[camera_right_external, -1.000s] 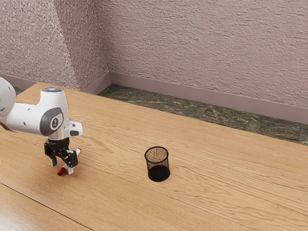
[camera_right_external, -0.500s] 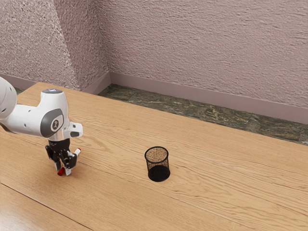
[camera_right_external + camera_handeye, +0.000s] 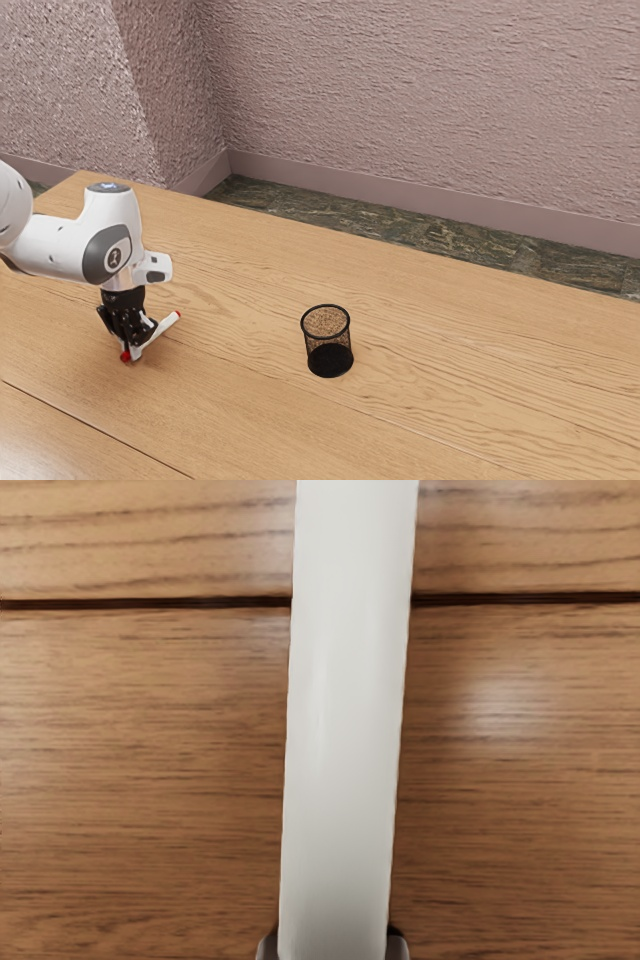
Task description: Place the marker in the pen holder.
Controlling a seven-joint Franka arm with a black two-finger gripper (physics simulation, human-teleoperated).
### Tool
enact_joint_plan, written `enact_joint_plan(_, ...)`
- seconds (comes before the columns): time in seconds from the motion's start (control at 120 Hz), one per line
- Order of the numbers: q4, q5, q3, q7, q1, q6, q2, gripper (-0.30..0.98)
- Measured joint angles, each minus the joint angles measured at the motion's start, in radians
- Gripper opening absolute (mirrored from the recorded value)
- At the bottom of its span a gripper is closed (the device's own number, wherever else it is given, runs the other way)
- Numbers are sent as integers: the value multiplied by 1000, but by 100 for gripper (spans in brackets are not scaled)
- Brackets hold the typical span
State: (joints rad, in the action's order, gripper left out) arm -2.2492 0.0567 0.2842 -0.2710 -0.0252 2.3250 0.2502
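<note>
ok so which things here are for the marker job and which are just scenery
For the job:
- white marker with red ends
- black gripper, shut on the marker
- black mesh pen holder

Scenery:
- wooden table
- rough pinkish wall
- dark patterned floor

Over there, the gripper [image 3: 132, 350] pinches the red-tipped marker [image 3: 162, 330]. The pen holder [image 3: 330, 360] stands upright on the table [image 3: 450, 380].
</note>
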Motion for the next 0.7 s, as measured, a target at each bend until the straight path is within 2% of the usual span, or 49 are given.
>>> enact_joint_plan(0.142,0,4,0,12,1,2,-9,-9)
enact_joint_plan(0.4,5,21,1,38,17,-16,-114,-10)
enact_joint_plan(0.7,69,62,-9,58,81,-146,-276,-9)
